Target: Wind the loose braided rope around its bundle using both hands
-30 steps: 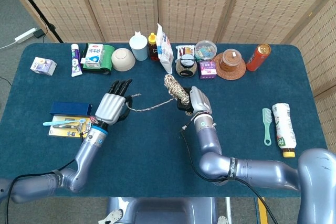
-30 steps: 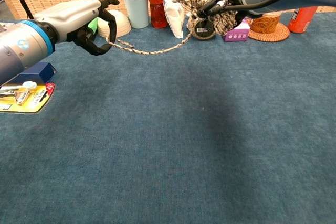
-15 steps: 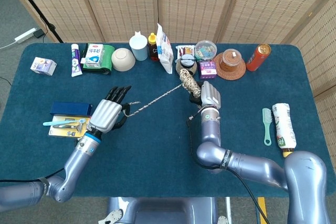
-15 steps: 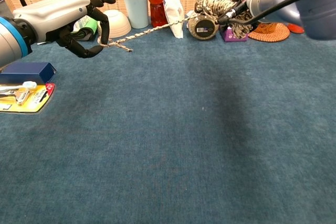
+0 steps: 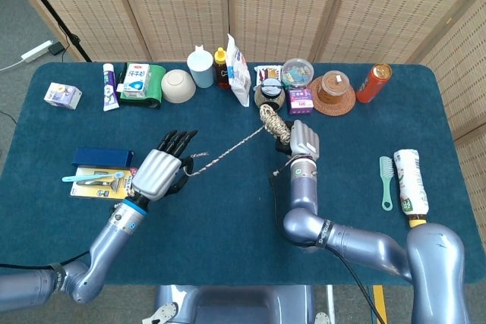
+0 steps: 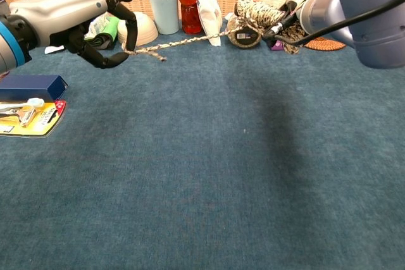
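Observation:
The braided rope bundle (image 5: 275, 122) (image 6: 259, 12) is held in my right hand (image 5: 302, 139) (image 6: 292, 11), lifted near the back row of items. Its loose strand (image 5: 228, 149) (image 6: 183, 42) runs taut to the left and down to my left hand (image 5: 161, 169) (image 6: 95, 23). The left hand pinches the strand's end between its fingertips, with a short tail (image 6: 155, 55) hanging past them. In the head view the left hand's back hides the pinch.
A back row holds a cup (image 5: 201, 67), sauce bottle (image 5: 221, 67), white pouch (image 5: 238, 70), round tin (image 5: 268, 95), purple box (image 5: 301, 100), wicker coaster with jar (image 5: 332, 92) and orange can (image 5: 373, 83). A blue box (image 5: 102, 157) and razor pack (image 5: 95, 182) lie left; comb (image 5: 386, 181) and bottle (image 5: 411, 185) right.
My right hand carried the bundle down and to the right toward the back row, pulling the strand taut. My left hand shifted slightly up and toward me, still pinching the end.

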### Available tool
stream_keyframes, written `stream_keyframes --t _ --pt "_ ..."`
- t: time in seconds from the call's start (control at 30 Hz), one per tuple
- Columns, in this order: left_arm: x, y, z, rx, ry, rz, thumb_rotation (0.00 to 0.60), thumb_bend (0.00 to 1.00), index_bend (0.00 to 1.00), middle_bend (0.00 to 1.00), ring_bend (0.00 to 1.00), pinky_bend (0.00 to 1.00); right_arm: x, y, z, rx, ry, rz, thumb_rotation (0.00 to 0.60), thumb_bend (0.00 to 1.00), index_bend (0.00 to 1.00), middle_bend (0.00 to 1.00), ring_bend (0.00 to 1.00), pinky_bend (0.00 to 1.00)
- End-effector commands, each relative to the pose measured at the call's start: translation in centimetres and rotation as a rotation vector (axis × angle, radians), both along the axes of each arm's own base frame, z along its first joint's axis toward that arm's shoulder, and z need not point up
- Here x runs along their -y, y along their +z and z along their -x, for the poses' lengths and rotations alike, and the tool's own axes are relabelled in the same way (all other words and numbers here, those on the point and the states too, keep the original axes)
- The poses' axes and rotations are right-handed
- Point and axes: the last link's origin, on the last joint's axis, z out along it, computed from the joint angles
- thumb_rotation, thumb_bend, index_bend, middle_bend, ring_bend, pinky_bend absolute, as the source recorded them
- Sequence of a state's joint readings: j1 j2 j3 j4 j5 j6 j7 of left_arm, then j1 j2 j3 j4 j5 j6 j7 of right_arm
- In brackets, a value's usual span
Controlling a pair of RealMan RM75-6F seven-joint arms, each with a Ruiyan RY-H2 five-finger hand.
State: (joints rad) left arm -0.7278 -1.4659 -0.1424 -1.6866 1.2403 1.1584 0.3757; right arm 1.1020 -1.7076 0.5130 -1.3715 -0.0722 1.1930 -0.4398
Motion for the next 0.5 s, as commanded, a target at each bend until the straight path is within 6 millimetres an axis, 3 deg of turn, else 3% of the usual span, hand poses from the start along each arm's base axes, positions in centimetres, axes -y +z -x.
stream_keyframes --t 0.03,0.5 --pt "-0.2 0.4 -0.9 0.032 0.000 0.005 0.600 0.40 0.61 0.00 0.00 0.00 -0.4 -0.3 0.0 -0.021 0.025 -0.023 0.600 1.00 0.64 0.64 0.71 0.98" --pt "-1.7 3.1 -10.3 0.331 0.019 0.059 0.600 0.40 0.62 0.00 0.00 0.00 -4.5 -1.9 -1.6 -0.082 0.245 -0.200 0.600 1.00 0.64 0.64 0.71 0.98"
